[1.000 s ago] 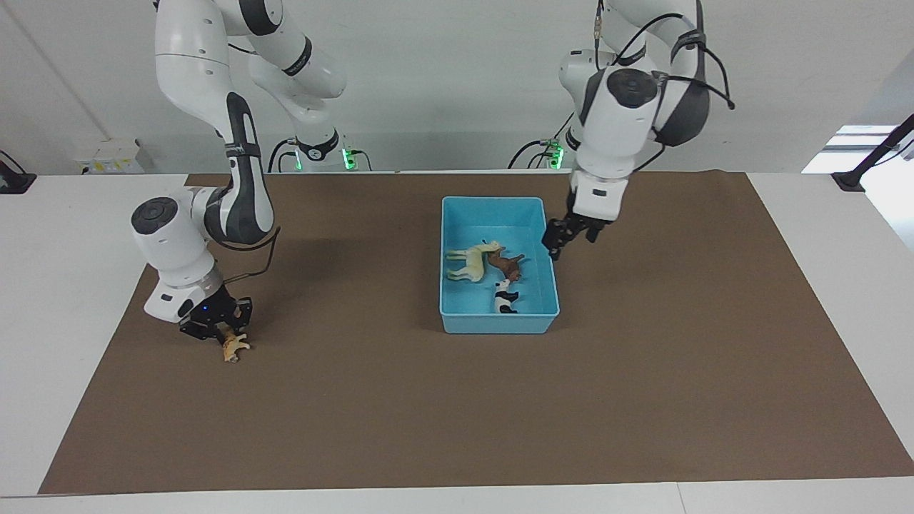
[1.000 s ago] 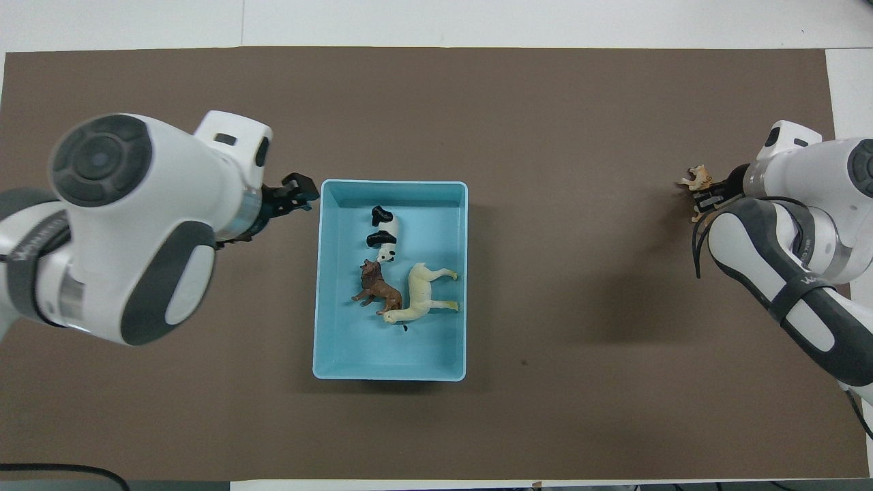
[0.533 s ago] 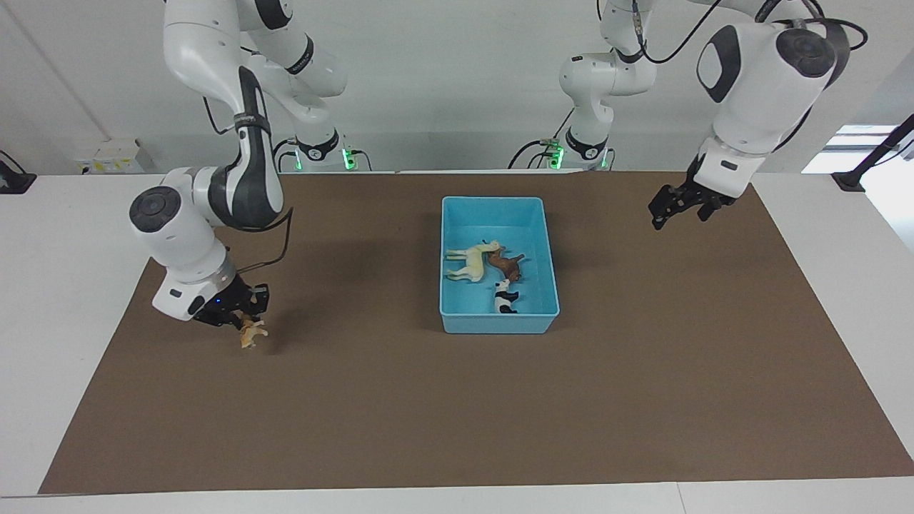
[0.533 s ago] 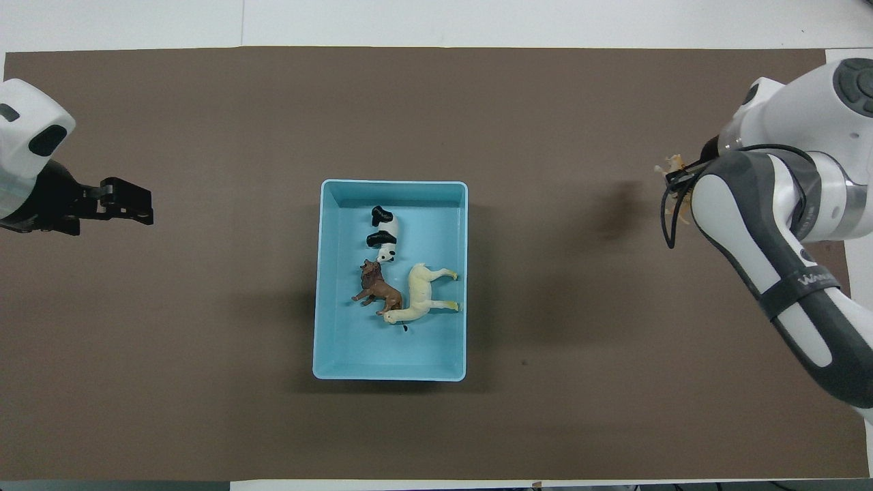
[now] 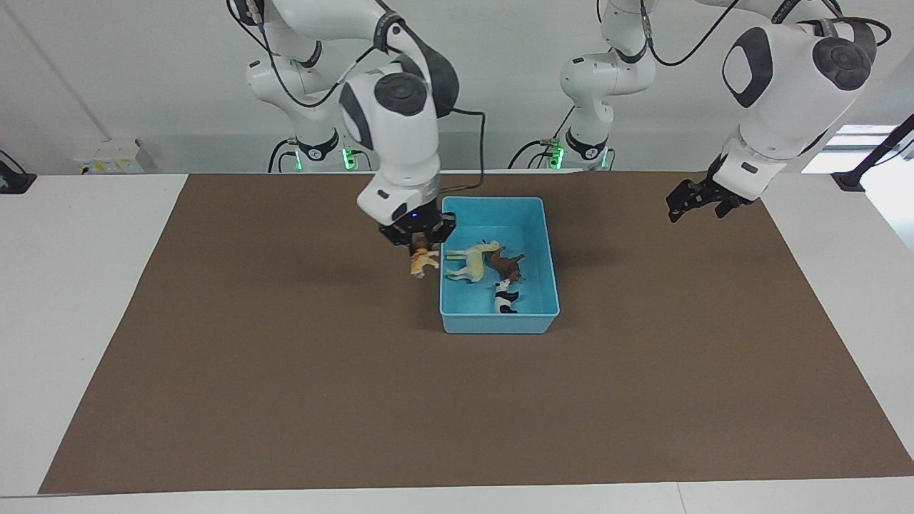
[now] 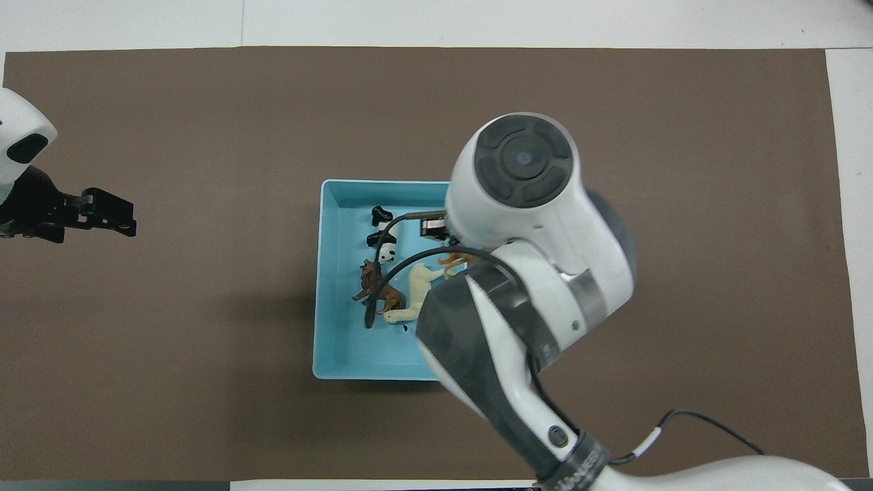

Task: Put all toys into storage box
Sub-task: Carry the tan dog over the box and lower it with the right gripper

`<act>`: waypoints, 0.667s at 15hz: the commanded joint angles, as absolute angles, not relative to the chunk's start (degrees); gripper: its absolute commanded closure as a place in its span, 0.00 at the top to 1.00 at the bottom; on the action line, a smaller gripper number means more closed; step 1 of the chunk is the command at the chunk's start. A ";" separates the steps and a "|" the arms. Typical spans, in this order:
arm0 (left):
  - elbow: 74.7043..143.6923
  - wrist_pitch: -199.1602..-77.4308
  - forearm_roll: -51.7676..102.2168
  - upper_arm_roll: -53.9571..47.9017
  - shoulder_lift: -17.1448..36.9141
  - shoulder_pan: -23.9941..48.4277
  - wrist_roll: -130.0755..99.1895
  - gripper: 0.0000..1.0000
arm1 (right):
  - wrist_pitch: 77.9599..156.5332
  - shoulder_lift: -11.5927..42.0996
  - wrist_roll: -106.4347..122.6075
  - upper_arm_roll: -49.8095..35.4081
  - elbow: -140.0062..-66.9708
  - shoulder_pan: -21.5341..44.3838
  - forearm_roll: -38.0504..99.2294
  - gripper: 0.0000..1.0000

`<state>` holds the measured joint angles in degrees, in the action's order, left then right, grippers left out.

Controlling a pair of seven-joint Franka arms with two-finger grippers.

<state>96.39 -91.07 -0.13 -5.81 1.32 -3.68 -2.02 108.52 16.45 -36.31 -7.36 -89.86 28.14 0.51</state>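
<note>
Carrying the tiger (image 5: 423, 262), right claw (image 5: 418, 245) reached the box (image 5: 498, 325).

Bright, even light from above (soft shadows on the brown mat (image 5: 285, 371)), with both views sharp and free of glare.

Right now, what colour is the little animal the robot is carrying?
Orange-tan, like a tiger cat, hanging from the right gripper at the storage box's rim; clearest in the facing view.

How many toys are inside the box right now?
3: camel, lion and panda lie in the storage box. The tiger hangs from the right gripper at the box's rim, unreleased.
</note>
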 commanded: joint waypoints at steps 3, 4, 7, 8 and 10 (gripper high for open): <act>96.15 -88.51 -0.26 -5.98 -0.61 -3.00 0.26 1.00 | 123.97 16.70 -47.10 -6.77 -102.44 37.78 1.76 0.00; 96.67 -87.90 -0.26 -5.89 -1.31 -1.68 0.00 1.00 | 125.93 16.44 -47.11 -6.85 -104.22 37.79 1.67 0.00; 96.77 -89.74 -0.26 -4.32 -0.97 0.52 -0.09 1.00 | 123.32 16.52 -48.60 -6.77 -102.58 37.62 1.84 1.00; 96.85 -89.91 -0.26 -2.74 -0.97 2.01 0.17 1.00 | 122.53 16.44 -49.47 -6.77 -101.52 37.18 2.02 1.00; 96.77 -89.83 -0.26 -1.06 -0.79 3.25 0.44 1.00 | 119.02 16.00 -49.92 -6.68 -98.37 34.82 1.93 1.00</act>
<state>96.36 -89.60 -0.09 -3.52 -0.30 1.40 -0.55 122.61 17.34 -49.03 -6.36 -100.96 37.36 1.19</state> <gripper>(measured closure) 0.000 0.211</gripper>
